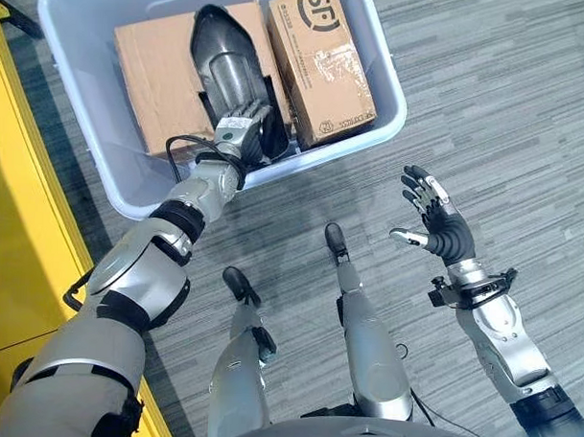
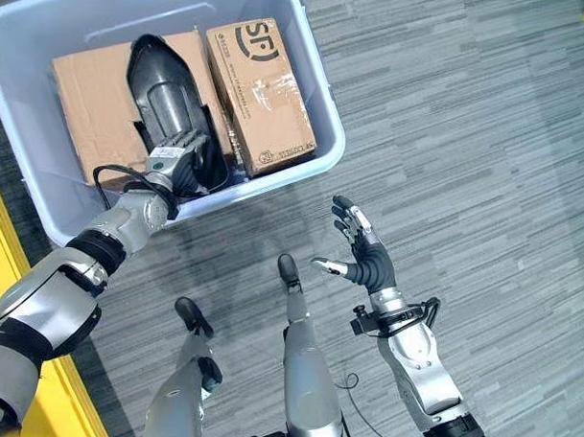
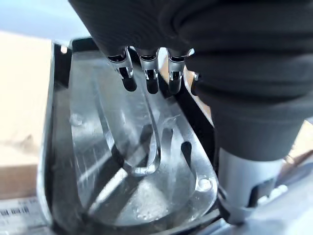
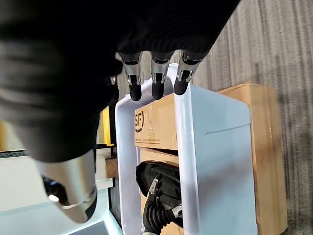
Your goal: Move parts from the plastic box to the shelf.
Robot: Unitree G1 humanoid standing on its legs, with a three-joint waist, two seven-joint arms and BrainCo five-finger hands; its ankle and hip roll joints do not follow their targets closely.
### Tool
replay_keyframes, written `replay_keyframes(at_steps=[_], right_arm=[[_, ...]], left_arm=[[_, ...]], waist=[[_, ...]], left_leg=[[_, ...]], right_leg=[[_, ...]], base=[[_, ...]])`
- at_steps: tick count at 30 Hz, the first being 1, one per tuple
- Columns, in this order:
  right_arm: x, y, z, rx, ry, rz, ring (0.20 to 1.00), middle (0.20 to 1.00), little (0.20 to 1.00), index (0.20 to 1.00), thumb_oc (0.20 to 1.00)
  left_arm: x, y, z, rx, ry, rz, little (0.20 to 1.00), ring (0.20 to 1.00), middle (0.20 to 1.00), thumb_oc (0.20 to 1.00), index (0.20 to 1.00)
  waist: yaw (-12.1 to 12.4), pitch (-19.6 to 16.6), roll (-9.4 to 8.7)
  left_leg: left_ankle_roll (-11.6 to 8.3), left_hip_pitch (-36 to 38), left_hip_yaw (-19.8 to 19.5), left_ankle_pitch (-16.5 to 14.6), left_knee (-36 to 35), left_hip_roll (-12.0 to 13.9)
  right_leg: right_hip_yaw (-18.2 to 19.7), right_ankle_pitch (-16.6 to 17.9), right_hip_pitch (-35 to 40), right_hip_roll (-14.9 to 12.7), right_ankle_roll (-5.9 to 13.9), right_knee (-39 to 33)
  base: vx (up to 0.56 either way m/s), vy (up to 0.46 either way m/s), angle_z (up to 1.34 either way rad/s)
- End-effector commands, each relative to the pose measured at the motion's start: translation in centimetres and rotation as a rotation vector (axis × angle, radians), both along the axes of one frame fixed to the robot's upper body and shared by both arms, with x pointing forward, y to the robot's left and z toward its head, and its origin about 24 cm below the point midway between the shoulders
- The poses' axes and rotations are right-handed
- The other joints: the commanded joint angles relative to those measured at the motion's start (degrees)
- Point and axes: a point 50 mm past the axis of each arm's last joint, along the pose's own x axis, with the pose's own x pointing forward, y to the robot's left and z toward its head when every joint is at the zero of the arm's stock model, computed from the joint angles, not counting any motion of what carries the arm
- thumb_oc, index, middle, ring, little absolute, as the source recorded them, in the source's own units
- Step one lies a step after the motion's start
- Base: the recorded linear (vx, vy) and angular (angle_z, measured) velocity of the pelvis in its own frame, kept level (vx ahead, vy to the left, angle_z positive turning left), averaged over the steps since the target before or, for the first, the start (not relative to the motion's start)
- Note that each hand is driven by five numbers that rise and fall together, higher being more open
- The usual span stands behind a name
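A pale blue plastic box (image 1: 395, 115) stands on the floor ahead of me. In it a dark grey cast metal part (image 1: 219, 53) lies on top of a flat cardboard carton (image 1: 148, 74), beside a smaller taped carton (image 1: 321, 61). My left hand (image 1: 243, 130) reaches over the box's near wall and sits on the part's near end. In the left wrist view its fingers (image 3: 149, 76) are straight just above the shiny part (image 3: 122, 171), thumb apart, not closed round it. My right hand (image 1: 440, 222) hovers open over the carpet, right of the box, holding nothing.
A yellow shelf unit (image 1: 14, 218) runs along my left side, close to the box. Grey striped carpet (image 1: 507, 111) lies to the right and in front. The right wrist view looks at the box wall (image 4: 215, 161) from outside.
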Motion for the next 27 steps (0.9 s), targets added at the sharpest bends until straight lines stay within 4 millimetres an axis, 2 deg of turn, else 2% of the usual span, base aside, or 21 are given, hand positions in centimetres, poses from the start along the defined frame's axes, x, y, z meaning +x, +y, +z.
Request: replay_keyframes(at_steps=[1, 3, 4, 5, 7, 11, 12, 15, 16, 17, 20, 23, 27], right_arm=[[0.3, -2.2, 1.8, -0.021, -0.095, -0.08, 1.0, 1.0, 1.0, 1.0, 1.0], [0.3, -2.4, 1.9, -0.021, -0.102, -0.096, 1.0, 1.0, 1.0, 1.0, 1.0], [0.3, -2.4, 1.9, -0.021, -0.102, -0.095, 1.0, 1.0, 1.0, 1.0, 1.0], [0.1, -2.8, 1.8, -0.022, -0.104, -0.114, 1.0, 1.0, 1.0, 1.0, 1.0], [-0.1, -3.1, 1.7, -0.016, -0.101, -0.134, 1.0, 1.0, 1.0, 1.0, 1.0], [-0.4, -3.2, 1.3, -0.013, -0.094, -0.149, 1.0, 1.0, 1.0, 1.0, 1.0], [-0.4, -3.1, 1.3, -0.015, -0.093, -0.146, 1.0, 1.0, 1.0, 1.0, 1.0], [-0.6, -3.3, 1.2, -0.007, -0.09, -0.16, 1.0, 1.0, 1.0, 1.0, 1.0], [-0.6, -3.3, 1.2, -0.008, -0.089, -0.158, 1.0, 1.0, 1.0, 1.0, 1.0], [-0.7, -3.2, 1.3, -0.006, -0.093, -0.165, 1.0, 1.0, 1.0, 1.0, 1.0], [-0.6, -3.0, 1.2, 0.002, -0.095, -0.171, 1.0, 1.0, 1.0, 1.0, 1.0], [-0.5, -2.8, 1.3, 0.008, -0.102, -0.177, 1.0, 1.0, 1.0, 1.0, 1.0], [-0.1, -2.1, 1.3, 0.018, -0.102, -0.178, 1.0, 1.0, 1.0, 1.0, 1.0]], left_arm=[[-0.4, 0.2, 1.4, 0.049, -0.069, -0.067, 1.0, 1.0, 1.0, 1.0, 1.0], [-1.0, 0.2, 2.6, 0.031, -0.135, -0.106, 1.0, 1.0, 1.0, 1.0, 1.0], [-1.0, 0.3, 2.6, 0.031, -0.134, -0.105, 1.0, 1.0, 1.0, 1.0, 1.0], [-2.2, 0.5, 4.2, 0.006, -0.216, -0.157, 1.0, 1.0, 1.0, 1.0, 1.0], [-3.6, 1.2, 5.1, -0.078, -0.289, -0.195, 1.0, 1.0, 1.0, 1.0, 1.0], [-6.3, 2.9, 5.6, -0.243, -0.399, -0.206, 1.0, 1.0, 1.0, 1.0, 1.0], [-6.4, 3.0, 5.5, -0.245, -0.398, -0.203, 1.0, 1.0, 1.0, 1.0, 1.0], [-8.5, 3.1, 5.3, -0.534, -0.47, -0.251, 1.0, 1.0, 1.0, 1.0, 1.0], [-8.5, 3.1, 5.3, -0.536, -0.469, -0.249, 1.0, 1.0, 1.0, 1.0, 1.0], [-9.1, 2.8, 4.9, -0.699, -0.495, -0.268, 1.0, 1.0, 1.0, 1.0, 1.0], [-9.3, 2.1, 4.1, -0.935, -0.525, -0.27, 1.0, 1.0, 1.0, 1.0, 1.0], [-9.2, 1.7, 4.0, -0.992, -0.552, -0.253, 1.0, 1.0, 1.0, 1.0, 1.0], [-8.1, 0.3, 3.1, -1.137, -0.54, -0.197, 1.0, 1.0, 1.0, 1.0, 1.0]], waist=[[0.1, -0.4, 0.94], [0.6, -0.4, 1.28], [0.6, -0.4, 1.27], [1.4, -0.4, 1.78], [2.2, -0.6, 2.06], [3.2, -1.0, 2.31], [3.0, -1.1, 2.36], [3.8, -1.5, 2.4], [3.7, -1.6, 2.45], [3.8, -1.7, 2.45], [3.9, -1.6, 2.18], [3.8, -1.5, 1.85], [3.6, -1.2, 1.19]], left_leg=[[-3.98, 7.3, -3.8, -4.0, 0.5, 4.2], [-3.96, 7.4, -3.9, -4.1, 0.6, 4.1], [-3.96, 7.4, -4.0, -4.1, 0.6, 4.1], [-3.89, 7.6, -4.2, -4.3, 0.6, 4.0], [-3.86, 7.7, -4.5, -4.4, 0.6, 3.8], [-3.83, 7.9, -4.7, -4.6, 0.5, 3.7], [-3.83, 7.9, -4.7, -4.6, 0.5, 3.7], [-3.76, 8.1, -4.9, -4.8, 0.4, 3.5], [-3.76, 8.1, -4.9, -4.8, 0.4, 3.5], [-3.71, 8.2, -5.1, -4.9, 0.4, 3.6], [-3.59, 8.2, -5.1, -4.8, 0.4, 3.6], [-3.53, 8.2, -5.2, -4.8, 0.4, 3.6], [-3.42, 8.3, -5.2, -4.7, 0.4, 3.7]], right_leg=[[-2.9, -3.1, 4.9, -6.6, 5.19, 2.8], [-3.1, -3.2, 5.1, -6.7, 5.18, 2.8], [-3.1, -3.3, 5.2, -6.7, 5.18, 2.8], [-3.5, -3.5, 5.5, -7.0, 5.12, 2.8], [-3.9, -3.6, 5.9, -7.1, 5.02, 2.7], [-4.2, -3.8, 6.4, -7.3, 4.81, 2.5], [-4.2, -3.8, 6.4, -7.3, 4.81, 2.5], [-4.4, -3.9, 6.8, -7.4, 4.55, 2.3], [-4.5, -3.9, 6.8, -7.3, 4.55, 2.3], [-4.6, -3.9, 6.9, -7.4, 4.41, 2.3], [-4.6, -3.8, 7.0, -7.4, 4.24, 2.4], [-4.7, -3.8, 7.1, -7.3, 4.18, 2.4], [-4.6, -3.7, 7.3, -7.1, 4.05, 2.4]], base=[[0.0, 0.0, 0.0], [0.0, 0.0, 0.0], [0.0, 0.0, 0.0], [0.0, 0.0, 0.0], [0.0, 0.0, 0.0], [0.0, 0.0, 0.0], [0.0, 0.0, 0.0], [0.0, -0.012, 0.08], [0.0, -0.017, 0.08], [0.0, -0.016, 0.08], [0.0, -0.024, 0.05], [0.0, -0.018, 0.03], [0.0, 0.0, 0.0]])
